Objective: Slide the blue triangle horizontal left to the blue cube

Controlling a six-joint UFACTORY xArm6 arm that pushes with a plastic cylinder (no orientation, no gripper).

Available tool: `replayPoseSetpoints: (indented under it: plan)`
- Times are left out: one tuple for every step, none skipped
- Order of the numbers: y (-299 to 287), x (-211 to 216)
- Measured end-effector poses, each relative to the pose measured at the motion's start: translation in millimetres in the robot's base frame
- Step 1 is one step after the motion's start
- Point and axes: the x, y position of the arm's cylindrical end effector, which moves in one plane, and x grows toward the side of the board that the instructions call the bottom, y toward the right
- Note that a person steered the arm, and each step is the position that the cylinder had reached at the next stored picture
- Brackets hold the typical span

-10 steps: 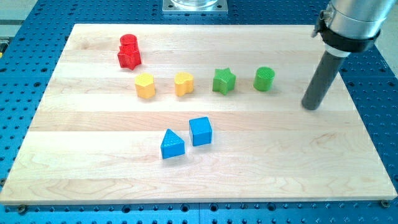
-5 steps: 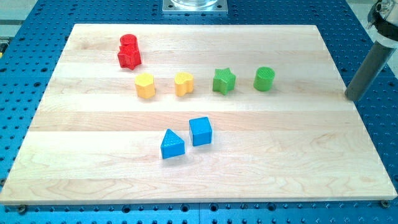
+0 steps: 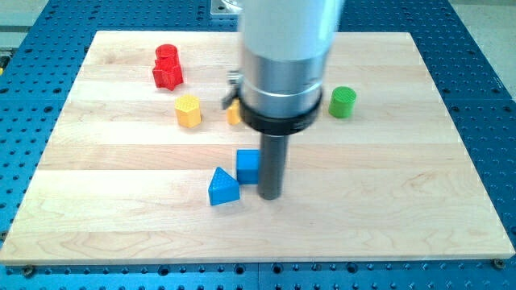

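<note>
My tip, a bare rod with no jaws to read, sits touching or just right of blue cube; blue triangle lies left, beside cube's lower-left; wooden board beneath.

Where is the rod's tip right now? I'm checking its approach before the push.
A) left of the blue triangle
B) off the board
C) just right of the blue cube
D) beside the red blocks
C: my tip sits just to the view's right of the blue cube, with the blue triangle further left.
</note>
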Motion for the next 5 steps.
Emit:
replayPoseSetpoints:
  plan:
    - [-33.1, 2.7]
    - [-60.1, 5.9]
    - [-84.3, 12.2]
    - [-91.2, 41.9]
    - [-176.4, 62.1]
